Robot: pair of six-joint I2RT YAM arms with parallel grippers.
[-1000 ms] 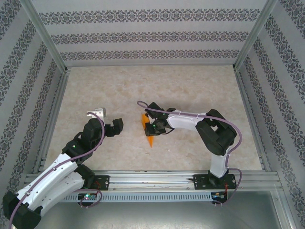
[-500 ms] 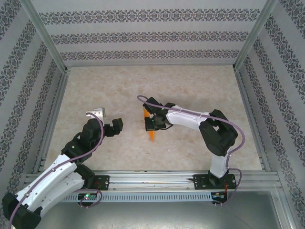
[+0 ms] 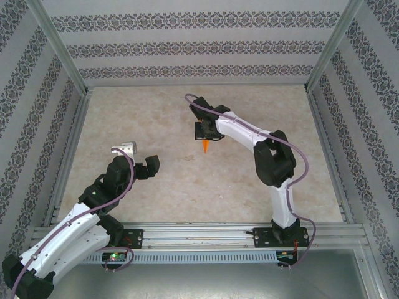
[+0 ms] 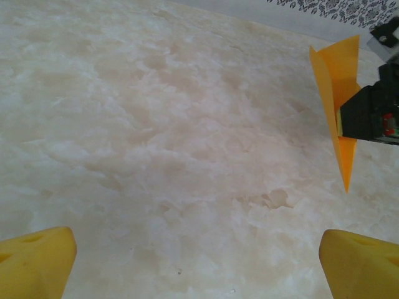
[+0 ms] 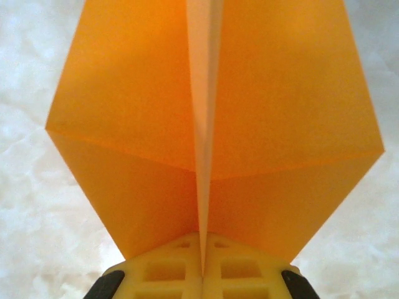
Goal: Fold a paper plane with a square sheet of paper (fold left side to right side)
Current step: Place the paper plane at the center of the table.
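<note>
Paper plane (image 5: 124, 124) pinched in right tool (image 5: 201, 274), left tool (image 4: 199, 261) spread

The paper plane (image 5: 212, 124) is plain bright orange. The table (image 3: 156, 106) is marbled beige. The walls (image 3: 199, 47) are pale grey with dark ornamental bands. The left gripper (image 4: 199, 265) has yellow fingers (image 4: 37, 261). The arms (image 3: 242, 132) are white and black.

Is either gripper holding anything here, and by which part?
The right gripper is shut on the paper plane, pinching its centre fold, with the wings spread to either side. The left gripper is open and holds nothing.
</note>
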